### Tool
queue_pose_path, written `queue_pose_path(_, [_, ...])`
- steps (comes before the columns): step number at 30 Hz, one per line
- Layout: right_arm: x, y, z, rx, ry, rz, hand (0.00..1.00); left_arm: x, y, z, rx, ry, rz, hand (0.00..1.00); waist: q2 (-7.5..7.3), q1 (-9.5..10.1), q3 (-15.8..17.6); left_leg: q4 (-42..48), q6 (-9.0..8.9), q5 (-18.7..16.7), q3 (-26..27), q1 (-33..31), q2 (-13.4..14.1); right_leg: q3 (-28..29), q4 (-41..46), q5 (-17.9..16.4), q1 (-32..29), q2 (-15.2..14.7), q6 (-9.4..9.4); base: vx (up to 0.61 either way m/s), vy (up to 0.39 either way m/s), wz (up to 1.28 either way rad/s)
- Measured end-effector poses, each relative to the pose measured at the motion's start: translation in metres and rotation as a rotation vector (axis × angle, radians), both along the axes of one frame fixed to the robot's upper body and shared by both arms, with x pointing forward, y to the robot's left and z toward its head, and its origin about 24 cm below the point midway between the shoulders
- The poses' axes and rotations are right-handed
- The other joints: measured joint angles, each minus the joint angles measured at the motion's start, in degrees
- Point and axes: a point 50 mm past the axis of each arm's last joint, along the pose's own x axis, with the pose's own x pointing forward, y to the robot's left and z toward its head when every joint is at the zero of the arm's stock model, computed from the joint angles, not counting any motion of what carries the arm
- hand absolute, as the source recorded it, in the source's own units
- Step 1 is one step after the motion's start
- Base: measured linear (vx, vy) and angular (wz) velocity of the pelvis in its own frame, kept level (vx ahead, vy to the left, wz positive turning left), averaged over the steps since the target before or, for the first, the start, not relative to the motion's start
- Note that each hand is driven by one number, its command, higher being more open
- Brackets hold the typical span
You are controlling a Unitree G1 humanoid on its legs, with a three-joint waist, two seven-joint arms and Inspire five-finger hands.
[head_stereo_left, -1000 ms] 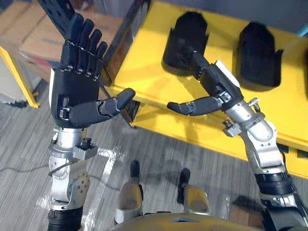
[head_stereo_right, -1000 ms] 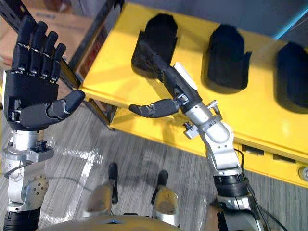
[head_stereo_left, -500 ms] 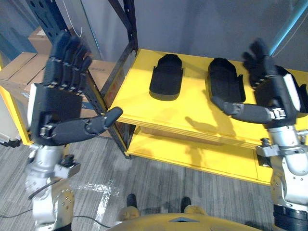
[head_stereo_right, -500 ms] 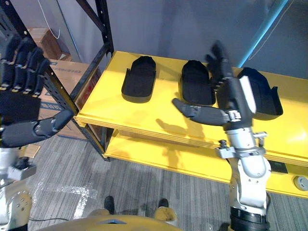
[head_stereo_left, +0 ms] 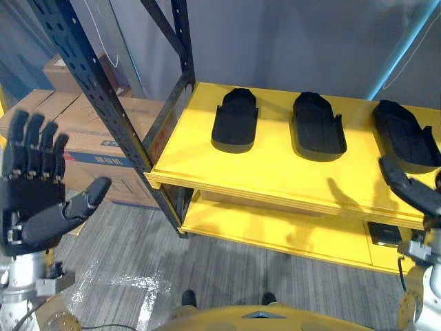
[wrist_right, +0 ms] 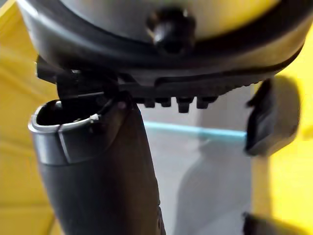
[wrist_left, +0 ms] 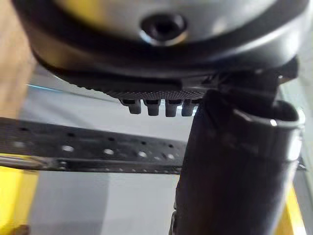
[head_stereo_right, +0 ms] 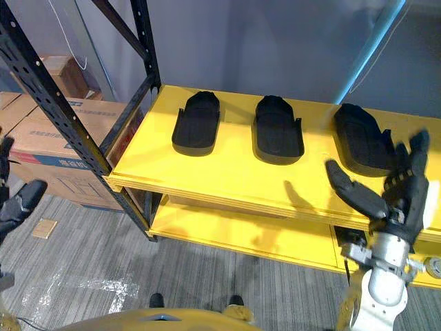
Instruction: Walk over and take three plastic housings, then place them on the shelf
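Note:
Three black plastic housings lie in a row on the top board of a yellow shelf (head_stereo_left: 275, 172): the left housing (head_stereo_left: 235, 128), the middle housing (head_stereo_left: 318, 127) and the right housing (head_stereo_left: 406, 135). My left hand (head_stereo_left: 31, 207) is raised at the lower left, well clear of the shelf, open with straight fingers and the thumb out. My right hand (head_stereo_right: 396, 189) hangs in front of the shelf's right end, just below the right housing (head_stereo_right: 364, 140), open and holding nothing.
A black perforated rack upright (head_stereo_left: 103, 110) with diagonal braces stands at the shelf's left end. Cardboard boxes (head_stereo_left: 96, 138) sit behind it on the left. A lower yellow board (head_stereo_left: 275, 227) lies under the top one. Grey floor stretches in front.
The camera has drawn back and up from the shelf, so all three housings show. Both hands have moved outward, the right hand away from the left housing toward the shelf's right end.

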Motion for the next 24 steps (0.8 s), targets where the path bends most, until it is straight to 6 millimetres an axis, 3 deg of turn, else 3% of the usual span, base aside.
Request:
queue_pose_path(2, [-0.011, -0.004, -0.036, 0.100, 0.140, -0.017, 1.00, -0.016, 0.009, -0.053, -0.164, 0.219, 0.039, 1.00, 0.11, 0.04, -0.1, 0.0, -0.01, -0.6, 1.3, 1.2, 0.1, 1.0, 0.2, -0.1, 0.4, 0.0, -0.06, -0.02, -0.001, -0.24])
queue_pose_path(3, [-0.014, -0.005, -0.045, 0.127, 0.179, -0.014, 1.00, -0.021, 0.010, -0.067, -0.213, 0.278, 0.056, 1.00, 0.16, 0.07, -0.1, 0.0, -0.06, -0.9, 1.6, 1.6, 0.2, 1.3, 0.2, -0.2, 0.6, 0.0, -0.07, -0.04, 0.006, -0.30])
queue_pose_path(4, [-0.024, -0.004, -0.071, 0.207, 0.279, 0.002, 1.00, -0.036, 0.010, -0.102, -0.307, 0.444, 0.106, 1.00, 0.12, 0.00, -0.5, -0.2, -0.35, -2.0, 2.4, 2.2, 0.2, 1.5, 0.2, -0.7, 1.0, 0.0, -0.36, -0.03, 0.007, -0.18])
queue_pose_path(7, [-0.036, -0.011, -0.100, 0.294, 0.391, 0.047, 1.00, -0.054, -0.002, -0.151, -0.410, 0.758, 0.091, 1.00, -0.28, -0.13, -0.9, -0.2, -0.28, -2.2, 3.0, 2.8, 0.1, 1.9, 0.9, -1.2, 1.0, -0.1, -0.67, -0.03, 0.013, -0.10])
queue_pose_path(11, [-0.058, -0.006, -0.143, 0.466, 0.605, 0.092, 1.00, -0.064, -0.015, -0.178, -0.520, 0.921, 0.067, 1.00, -1.00, 0.23, -1.2, -0.2, -0.28, -2.2, 3.0, 2.8, 0.1, 1.5, 1.4, -1.5, 1.1, -0.3, -0.72, -0.01, 0.008, 0.08])
queue_pose_path(15, [-0.067, 0.007, -0.169, 0.596, 0.700, 0.133, 1.00, -0.064, -0.016, -0.195, -0.523, 1.061, 0.077, 1.00, -0.01, -0.04, -1.3, -0.2, -0.31, -2.2, 3.0, 2.8, -0.1, 1.6, 1.5, -1.6, 1.0, -0.5, -0.77, 0.00, 0.000, 0.00])
queue_pose_path(20, [-0.065, 0.016, -0.187, 0.698, 0.746, 0.114, 1.00, -0.046, -0.037, -0.210, -0.564, 1.143, -0.013, 1.00, 1.27, -0.05, -0.8, -0.2, -0.32, -2.2, 2.8, 3.0, 0.0, 1.6, 1.3, -1.6, 1.2, -0.4, -0.76, 0.00, 0.000, 0.00])
queue_pose_path(24, [-0.053, 0.023, -0.193, 0.724, 0.751, 0.087, 1.00, -0.032, -0.057, -0.218, -0.574, 1.178, -0.066, 1.00, 0.34, -0.04, 0.3, -0.2, -0.52, -2.1, 2.7, 4.9, 0.0, 1.6, 1.1, -1.7, 3.1, -0.3, -0.86, 0.03, 0.005, -0.03])
